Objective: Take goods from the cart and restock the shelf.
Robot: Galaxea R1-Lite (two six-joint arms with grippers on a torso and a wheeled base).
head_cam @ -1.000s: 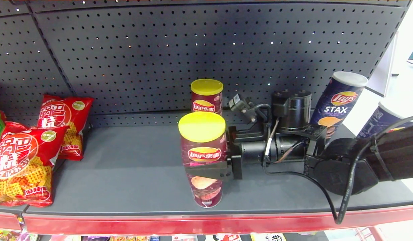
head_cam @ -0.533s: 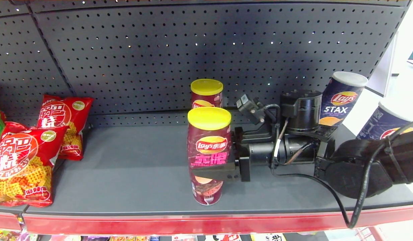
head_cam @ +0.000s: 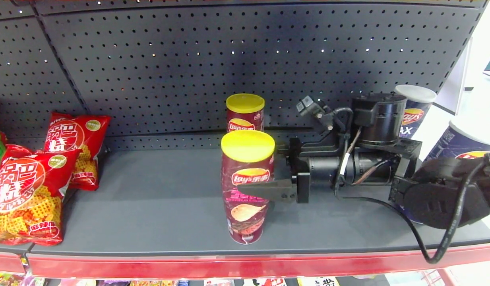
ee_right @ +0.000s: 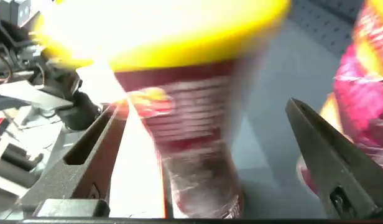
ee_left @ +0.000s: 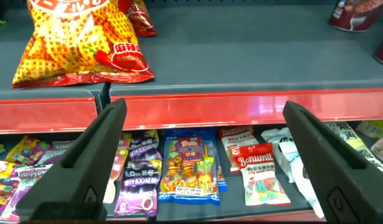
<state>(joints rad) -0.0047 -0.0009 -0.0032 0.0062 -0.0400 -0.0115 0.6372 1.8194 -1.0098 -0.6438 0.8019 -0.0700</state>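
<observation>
Maroon tube with a flat yellow lid: the front can point(head_cam: 245, 216) stood upright near the front edge of the shelf point(head_cam: 149, 206), straight where it had leaned one second before. The right tool point(head_cam: 252, 171) had let go in the interval. Half a second earlier its near finger lay flat across the can's waist; now the fingers point(head_cam: 268, 190) stood apart, with the near one drawn back toward the robot's right and only its tip crossing the label. In the right wrist view the can sat between the spread fingers of the right tool point(ee_right: 204, 106), clear of one; the other side was lost in glare. The label showed a yellow oval, a pink band below it and a crisp picture low down. The rear can point(head_cam: 245, 115), same kind, stood just behind. The left tool point(ee_left: 204, 109) hung below the shelf's red lip, fingers apart and empty.
</observation>
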